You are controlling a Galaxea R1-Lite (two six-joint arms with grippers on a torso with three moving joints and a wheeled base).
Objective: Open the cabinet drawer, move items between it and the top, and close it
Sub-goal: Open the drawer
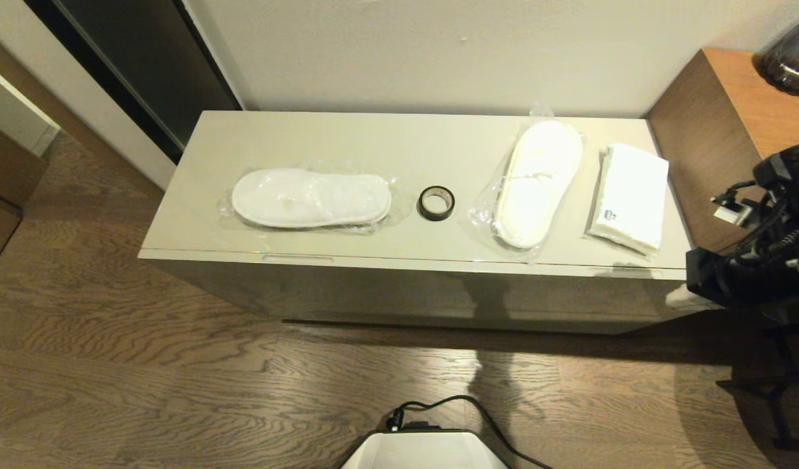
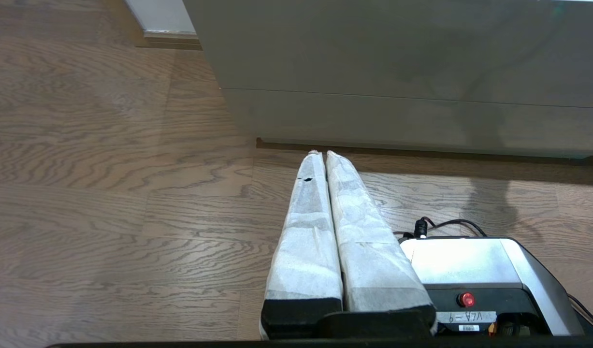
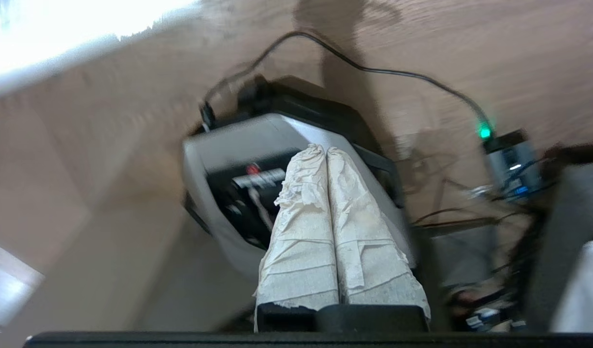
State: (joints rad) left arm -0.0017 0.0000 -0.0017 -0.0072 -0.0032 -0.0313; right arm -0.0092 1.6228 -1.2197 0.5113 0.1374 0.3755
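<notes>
Cabinet top carries items; right hand blurred, pressed together.

Both hands have white-wrapped fingers on black bases.

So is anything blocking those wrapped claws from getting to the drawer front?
Nothing visible. The left gripper, shut, hangs low over bare floor facing the closed cabinet front. The right gripper, also shut, is off at the cabinet's right end, above the robot's base.

Two slipper pairs, one tape roll, one packet.
</notes>
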